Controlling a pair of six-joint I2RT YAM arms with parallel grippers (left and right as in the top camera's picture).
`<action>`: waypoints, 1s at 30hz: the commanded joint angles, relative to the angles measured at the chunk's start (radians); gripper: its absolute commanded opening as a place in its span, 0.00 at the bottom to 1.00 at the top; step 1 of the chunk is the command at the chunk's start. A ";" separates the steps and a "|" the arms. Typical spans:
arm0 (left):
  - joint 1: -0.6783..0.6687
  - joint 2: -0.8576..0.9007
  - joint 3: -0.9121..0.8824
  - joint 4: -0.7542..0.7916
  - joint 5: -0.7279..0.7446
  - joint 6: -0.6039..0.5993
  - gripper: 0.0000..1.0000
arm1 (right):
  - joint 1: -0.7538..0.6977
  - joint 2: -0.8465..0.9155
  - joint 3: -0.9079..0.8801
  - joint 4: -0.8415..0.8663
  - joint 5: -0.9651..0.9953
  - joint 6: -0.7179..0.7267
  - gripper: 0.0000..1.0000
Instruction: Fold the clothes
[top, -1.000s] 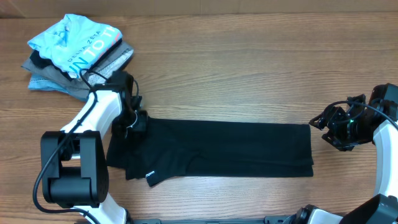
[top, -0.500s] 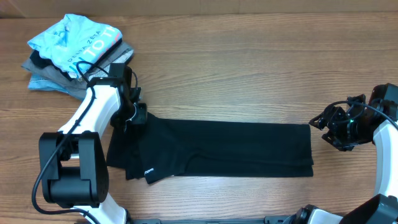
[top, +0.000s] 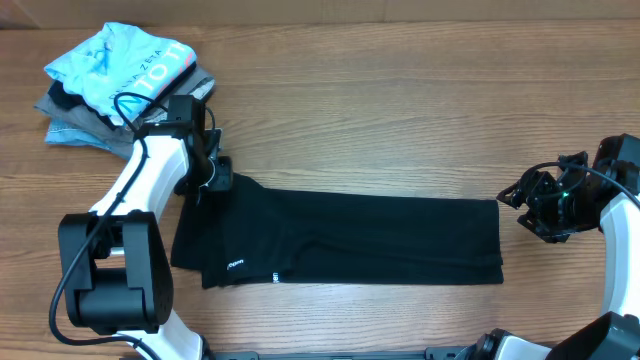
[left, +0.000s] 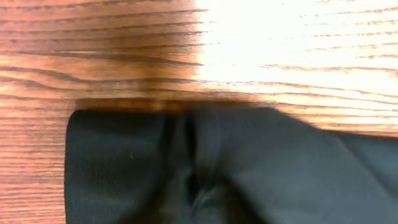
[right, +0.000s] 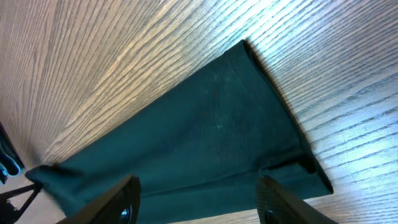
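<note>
A black T-shirt (top: 360, 238), folded into a long band, lies across the middle of the wooden surface (top: 400, 110) (small white print shows near its left end). The left claw (top: 212, 178) sits at the band's upper-left corner; whether it grips the cloth cannot be told. The right claw (right: 198, 186) hangs with fingers spread, just off the right edge. A light-blue shirt (top: 120, 70) tops a pile near the left arm.

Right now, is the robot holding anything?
Not certain: the left gripper may or may not be gripping the black T-shirt at its upper-left edge; the right gripper is open and empty.
</note>
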 joint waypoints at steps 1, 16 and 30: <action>0.011 -0.021 0.026 -0.013 -0.002 -0.009 0.73 | -0.002 -0.012 0.022 0.008 0.002 -0.003 0.64; -0.019 -0.023 0.016 -0.213 0.201 0.066 0.62 | -0.002 0.094 0.011 0.040 0.072 0.048 0.59; -0.035 -0.022 -0.287 -0.076 0.141 0.003 0.23 | 0.017 0.160 -0.124 0.244 0.054 0.049 0.45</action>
